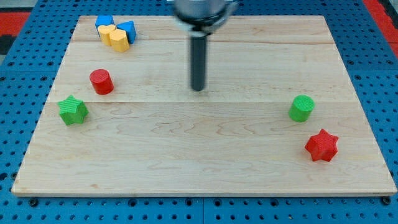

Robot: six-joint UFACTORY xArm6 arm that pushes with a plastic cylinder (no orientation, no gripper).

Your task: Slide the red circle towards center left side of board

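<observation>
Our tip (pixel 198 89) stands on the surface (pixel 205 155) near its middle, well apart from every block; we carry no gripper. The red circle (pixel 101 81) sits at the view's left, just above the green star (pixel 73 110). A green cylinder (pixel 301 107) and red star (pixel 321 145) lie right.

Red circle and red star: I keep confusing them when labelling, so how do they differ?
Shape: the red circle is a round cylinder, while the red star has points. Place: the red circle sits at the view's left beside the green star; the red star sits at the lower right below the green circle. My tip is nearer the red circle. Both are red and untouched.
</observation>
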